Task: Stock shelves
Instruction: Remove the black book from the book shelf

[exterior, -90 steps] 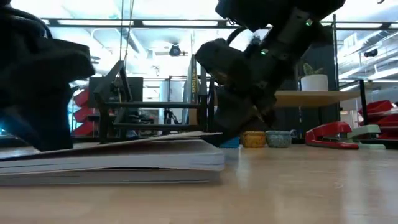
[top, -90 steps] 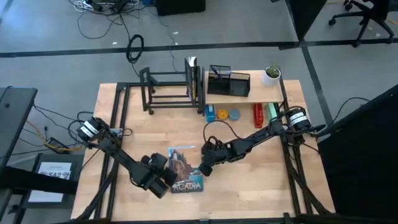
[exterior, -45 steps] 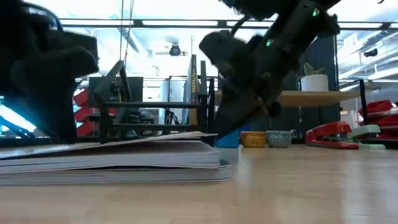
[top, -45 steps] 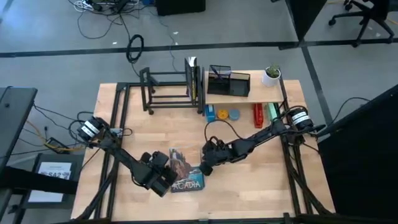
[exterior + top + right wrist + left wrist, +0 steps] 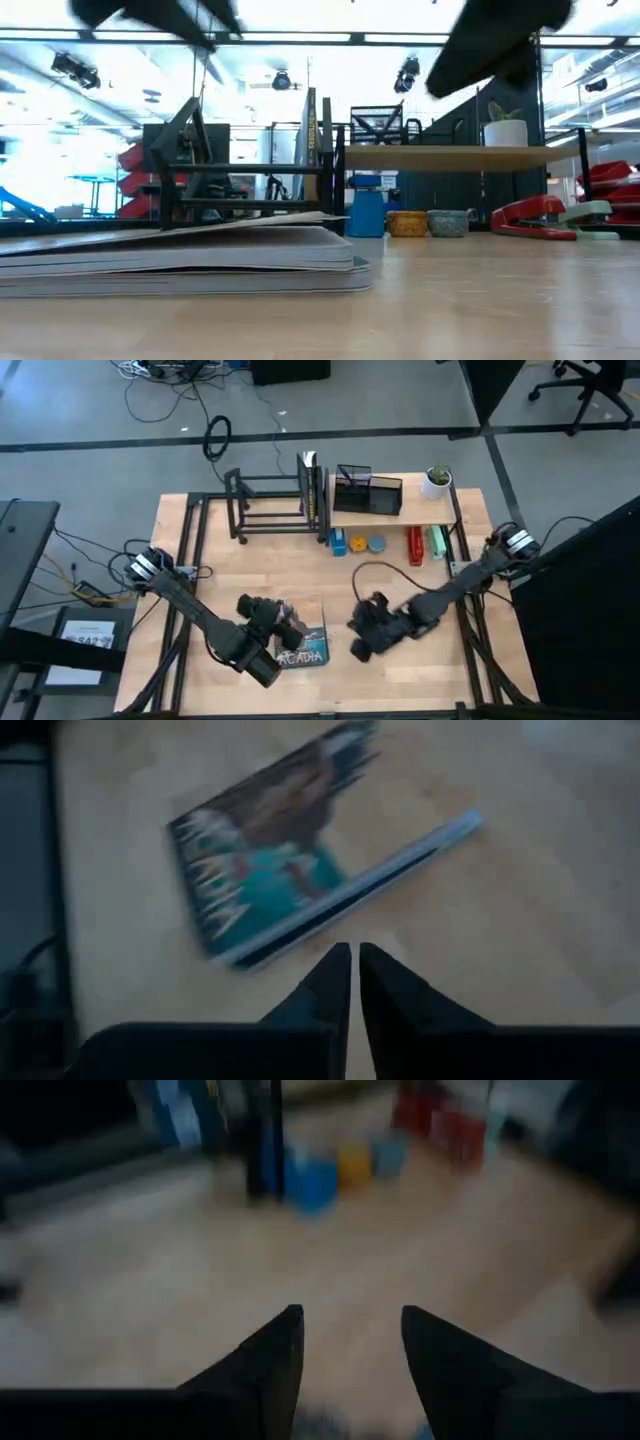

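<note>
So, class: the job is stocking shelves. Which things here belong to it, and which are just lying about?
Belongs to the job:
black rack
wooden shelf
book
left claw
right claw

Just lying about:
potted plant
red stapler
mesh organizer

The 2 black jointed arms carry looping black cables, a silver collar near each base, and tapered dark fingers [image 5: 262,1370] on each boxy gripper.
</note>
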Action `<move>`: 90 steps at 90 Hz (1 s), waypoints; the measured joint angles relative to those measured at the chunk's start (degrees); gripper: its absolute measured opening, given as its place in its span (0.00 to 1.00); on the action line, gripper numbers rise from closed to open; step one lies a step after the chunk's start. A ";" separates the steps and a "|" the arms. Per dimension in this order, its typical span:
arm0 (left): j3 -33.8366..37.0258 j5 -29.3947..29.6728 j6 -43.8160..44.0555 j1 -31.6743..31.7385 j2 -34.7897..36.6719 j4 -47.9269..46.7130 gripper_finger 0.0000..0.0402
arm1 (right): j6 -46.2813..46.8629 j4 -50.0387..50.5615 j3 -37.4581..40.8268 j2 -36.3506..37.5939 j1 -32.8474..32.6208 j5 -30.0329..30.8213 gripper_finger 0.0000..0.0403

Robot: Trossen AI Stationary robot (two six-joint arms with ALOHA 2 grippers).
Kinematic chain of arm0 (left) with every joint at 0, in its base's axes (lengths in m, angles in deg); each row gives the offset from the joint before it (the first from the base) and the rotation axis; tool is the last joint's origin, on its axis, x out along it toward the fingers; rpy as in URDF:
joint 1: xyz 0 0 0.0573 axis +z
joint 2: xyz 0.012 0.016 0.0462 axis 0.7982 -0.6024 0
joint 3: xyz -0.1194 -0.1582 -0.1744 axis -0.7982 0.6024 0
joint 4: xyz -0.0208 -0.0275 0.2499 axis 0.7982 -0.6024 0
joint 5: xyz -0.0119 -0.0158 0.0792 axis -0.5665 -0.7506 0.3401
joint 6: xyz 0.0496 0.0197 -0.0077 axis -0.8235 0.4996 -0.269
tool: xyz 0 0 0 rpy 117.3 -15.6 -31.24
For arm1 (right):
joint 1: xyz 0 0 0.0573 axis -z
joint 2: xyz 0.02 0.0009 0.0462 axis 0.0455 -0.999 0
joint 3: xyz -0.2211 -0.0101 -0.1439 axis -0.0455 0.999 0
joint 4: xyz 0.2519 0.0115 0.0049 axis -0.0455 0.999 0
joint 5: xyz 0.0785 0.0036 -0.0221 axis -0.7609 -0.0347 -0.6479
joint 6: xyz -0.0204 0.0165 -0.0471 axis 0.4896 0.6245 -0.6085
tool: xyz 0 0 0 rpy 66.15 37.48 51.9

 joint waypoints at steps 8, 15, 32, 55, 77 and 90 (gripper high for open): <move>-1.64 3.06 -4.00 4.61 0.00 0.29 0.38 | 3.52 -0.01 0.00 -0.87 -4.72 4.22 0.00; -2.14 3.63 -7.62 9.70 0.00 1.64 0.38 | 6.27 -0.09 0.00 -2.32 -7.92 7.46 0.00; -2.14 0.76 -13.50 22.72 0.00 5.22 0.38 | 12.06 -0.32 0.02 -5.85 -10.89 10.31 0.00; -2.12 -11.02 -25.66 35.73 -0.01 15.91 0.45 | 12.70 -5.24 0.02 -9.78 -10.82 8.22 0.00; -2.03 -16.09 -32.02 41.81 0.00 20.92 0.64 | 12.68 -5.38 0.02 -9.82 -10.69 7.53 0.00; -0.92 -16.15 -32.08 43.43 0.00 22.69 0.67 | 12.62 -5.47 0.02 -9.82 -10.69 7.49 0.00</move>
